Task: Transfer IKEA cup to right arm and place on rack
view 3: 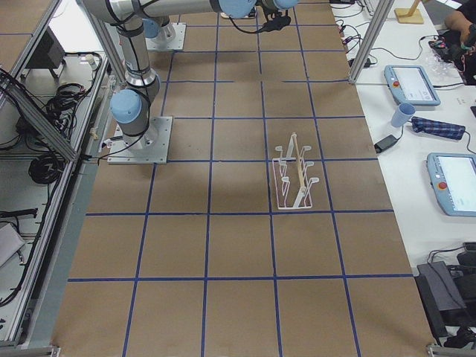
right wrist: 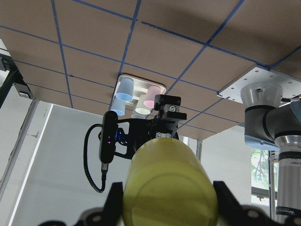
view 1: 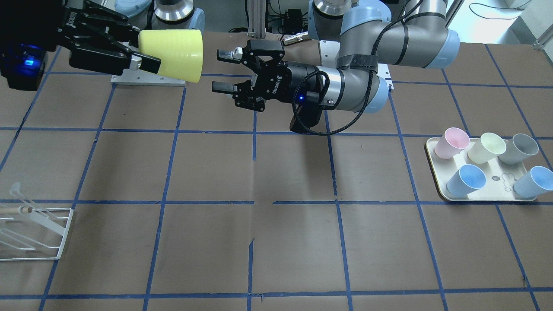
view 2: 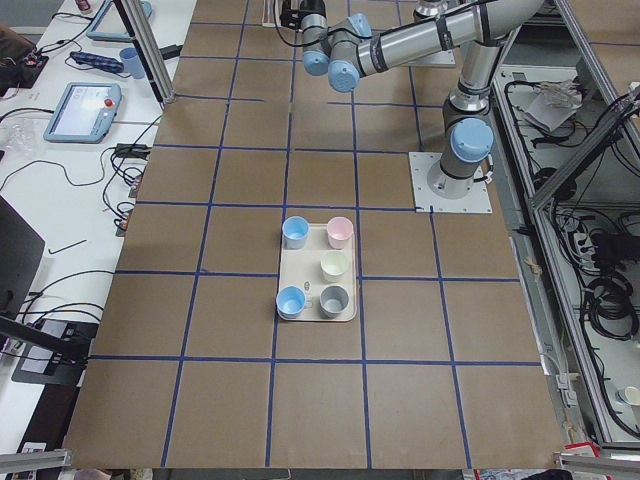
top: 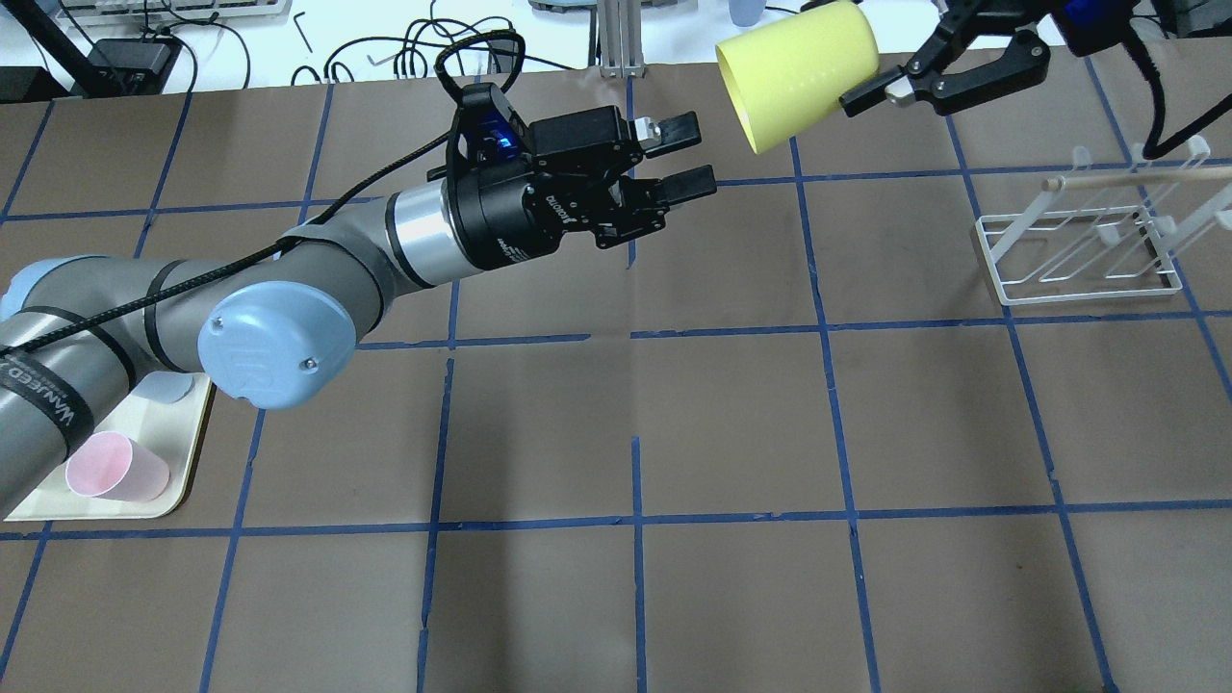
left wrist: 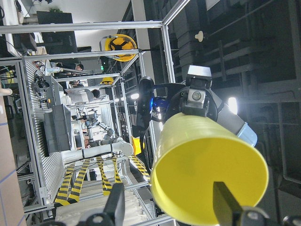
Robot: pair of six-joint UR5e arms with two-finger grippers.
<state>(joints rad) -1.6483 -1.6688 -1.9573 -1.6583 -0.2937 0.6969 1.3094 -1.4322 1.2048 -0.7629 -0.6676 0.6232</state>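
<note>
The bright yellow IKEA cup [view 1: 175, 54] hangs in the air on its side over the table's far edge, and it also shows in the overhead view [top: 799, 72]. My right gripper [view 1: 147, 49] is shut on its base end; its fingers flank the cup in the right wrist view [right wrist: 169, 188]. The cup's open mouth [left wrist: 207, 174] faces my left gripper [view 1: 222, 71]. That gripper is open and empty, a short gap from the rim, and shows in the overhead view too [top: 688, 159]. The white wire rack [top: 1078, 250] stands on the table below the right arm, empty.
A cream tray [view 1: 432, 149] on the left arm's side holds a pink cup [view 1: 451, 142], a pale cream cup [view 1: 487, 147], a grey cup and two blue cups. The brown table carries a blue tape grid. The left arm's black cable loops beside its wrist.
</note>
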